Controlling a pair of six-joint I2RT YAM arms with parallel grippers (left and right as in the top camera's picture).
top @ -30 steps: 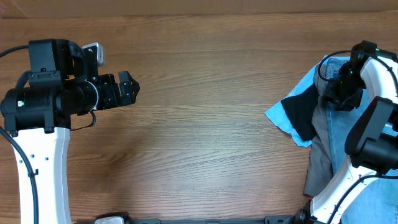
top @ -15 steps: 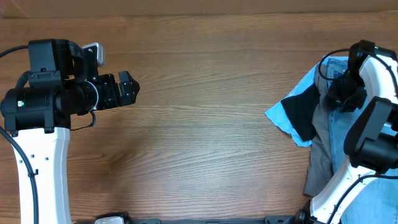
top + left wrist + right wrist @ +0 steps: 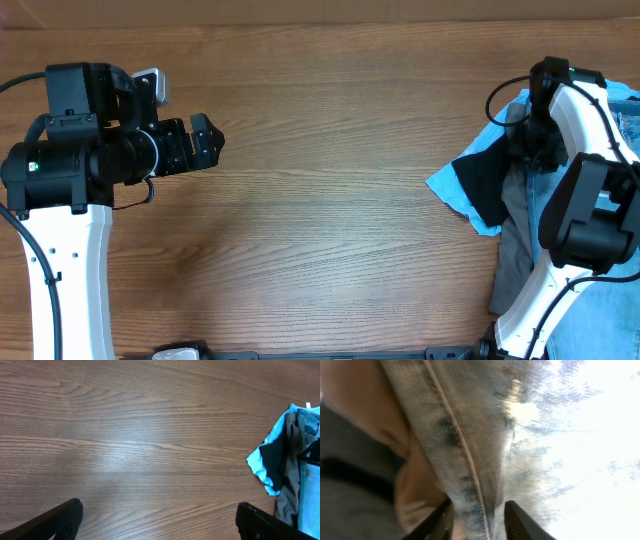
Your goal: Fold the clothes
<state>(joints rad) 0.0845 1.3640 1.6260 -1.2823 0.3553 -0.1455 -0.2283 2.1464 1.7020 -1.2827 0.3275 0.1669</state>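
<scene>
Left arm [image 3: 60, 250]: white lower link, boxy black motor housings, small green light [image 3: 35, 167], black cable [image 3: 18, 80] off one side, grey camera block [image 3: 150, 86] at the wrist. Left gripper [image 3: 208, 138]: black, blunt fingers [image 3: 60, 519]. Right arm [image 3: 585, 120]: curved white links, black joint housings, thin looped black cable. Right gripper [image 3: 476, 517]: black fingers.
</scene>
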